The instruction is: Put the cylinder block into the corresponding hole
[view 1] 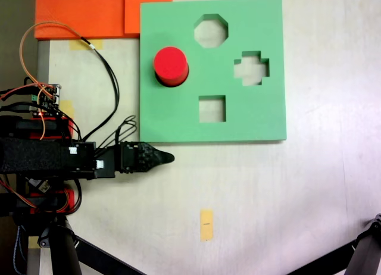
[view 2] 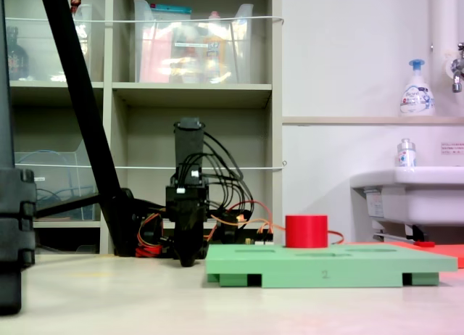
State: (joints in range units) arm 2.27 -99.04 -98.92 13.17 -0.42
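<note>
One cylinder block (view 1: 171, 65) stands upright in the corresponding hole (view 1: 164, 81) at the left of the green foam board (view 1: 250, 117) in the overhead fixed view, its red body rising well above the board face. We judge placement done or nearly so. We find the end effector (view 1: 168, 158) on the desk (view 1: 286, 197), just off the board's near edge, the block standing beyond it well inside that edge. It holds nothing and touches nothing we can see; only one tip shows, so we cannot tell how far it is open.
</note>
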